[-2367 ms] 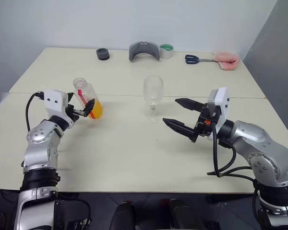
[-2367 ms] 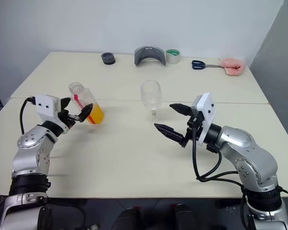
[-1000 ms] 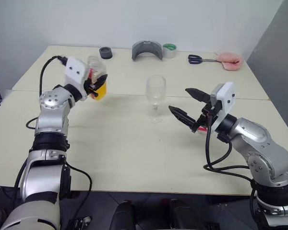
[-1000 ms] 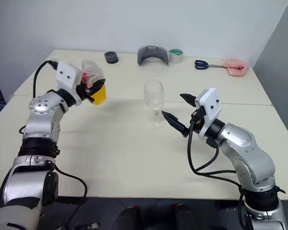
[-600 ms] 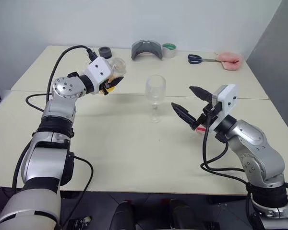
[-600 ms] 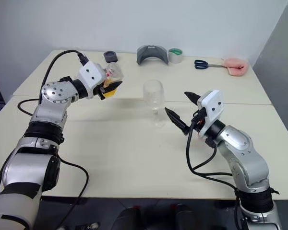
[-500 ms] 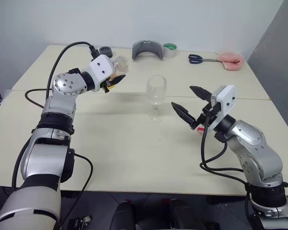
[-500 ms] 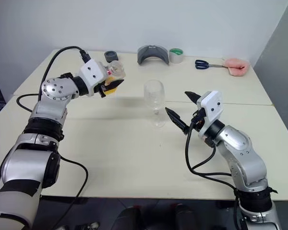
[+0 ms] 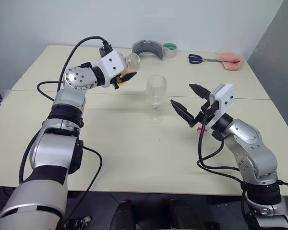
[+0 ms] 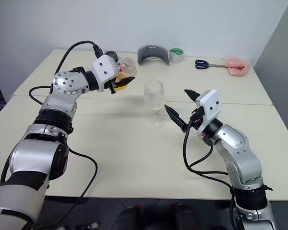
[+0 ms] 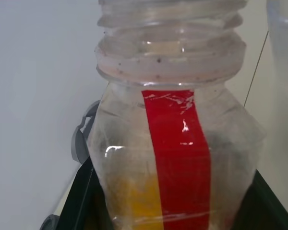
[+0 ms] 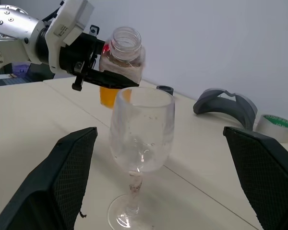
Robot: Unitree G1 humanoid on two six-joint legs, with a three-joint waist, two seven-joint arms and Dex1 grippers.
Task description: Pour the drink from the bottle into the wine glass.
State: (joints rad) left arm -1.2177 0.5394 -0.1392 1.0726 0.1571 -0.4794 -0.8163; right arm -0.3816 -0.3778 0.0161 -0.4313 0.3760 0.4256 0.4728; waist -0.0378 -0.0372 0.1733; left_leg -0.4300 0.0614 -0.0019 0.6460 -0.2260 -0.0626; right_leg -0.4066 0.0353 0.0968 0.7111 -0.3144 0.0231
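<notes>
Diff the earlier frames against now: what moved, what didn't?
The left gripper, shut on the bottle, lifted it off the table and carried it up and toward the wine glass, tipping its uncapped mouth that way. The drink is still in the bottle. The glass stayed put and empty; the right gripper stayed open beside it.

Lighting: even, bright, diffuse illumination is falling from overhead across the worktop; shadows are lying soft and faint, one trailing beneath the wine glass. Glare: small highlights are glinting on the bottle, on its red stripe and neck threads. Focus: head views are staying sharp; in the wrist views the nearest black fingers are blurring slightly at the frame edges.
</notes>
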